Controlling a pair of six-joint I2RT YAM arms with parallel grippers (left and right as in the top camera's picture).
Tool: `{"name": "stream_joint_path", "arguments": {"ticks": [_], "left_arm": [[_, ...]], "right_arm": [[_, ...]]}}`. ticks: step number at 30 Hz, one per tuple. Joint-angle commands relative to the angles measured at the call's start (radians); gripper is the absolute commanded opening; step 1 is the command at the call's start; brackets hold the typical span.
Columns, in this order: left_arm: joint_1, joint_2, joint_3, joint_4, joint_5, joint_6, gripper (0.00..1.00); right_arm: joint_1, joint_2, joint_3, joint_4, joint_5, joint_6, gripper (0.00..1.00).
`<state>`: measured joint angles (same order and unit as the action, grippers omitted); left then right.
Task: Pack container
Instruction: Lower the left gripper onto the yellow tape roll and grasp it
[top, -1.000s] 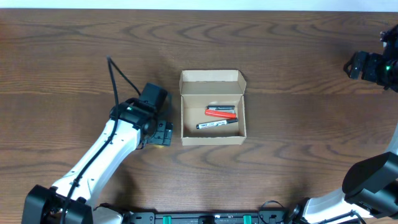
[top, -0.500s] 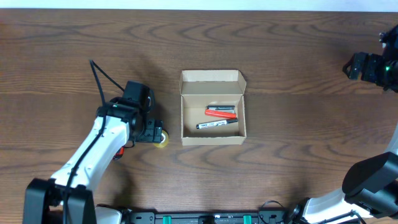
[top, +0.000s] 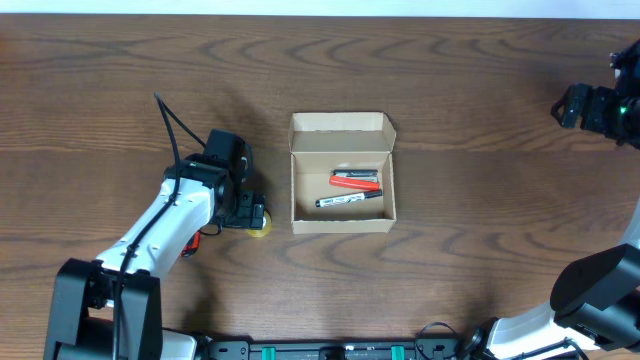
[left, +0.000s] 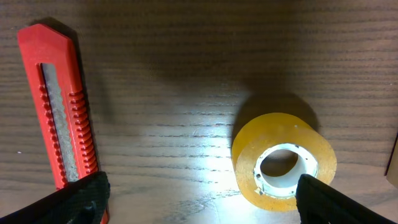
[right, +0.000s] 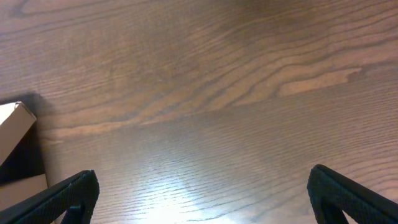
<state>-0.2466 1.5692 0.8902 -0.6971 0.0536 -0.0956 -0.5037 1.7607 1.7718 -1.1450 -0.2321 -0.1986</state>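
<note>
left fingers (left: 78, 198): I see them wide open, empty, tape roll (left: 283, 163) just ahead
right fingers (right: 62, 199): wide open, empty
container (top: 310, 175): lid open, pens (top: 350, 200) inside

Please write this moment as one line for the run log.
left pincer: open, above tape roll and red box cutter | right pincer: open, over table | cardboard box: open, markers inside

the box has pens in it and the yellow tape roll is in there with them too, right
Not quite. The container does hold the pens, but the yellow tape roll is not in there: it lies on the table just outside the container, on the left arm's side. The overhead view shows it.
</note>
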Motion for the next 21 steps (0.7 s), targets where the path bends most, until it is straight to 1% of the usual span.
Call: {"name": "stream_joint_path", "arguments": {"ticks": [1,21], "left_arm": [[0.004,0.013,-0.015,0.009,0.011,0.017,0.95],[0.004,0.013,-0.15,0.109,0.018,0.013,0.95]], "right_arm": [[0.008,0.0,0.001,-0.002,-0.007,0.003,0.99],[0.008,-0.001,0.001,-0.008,-0.008,0.003,0.99]]}}
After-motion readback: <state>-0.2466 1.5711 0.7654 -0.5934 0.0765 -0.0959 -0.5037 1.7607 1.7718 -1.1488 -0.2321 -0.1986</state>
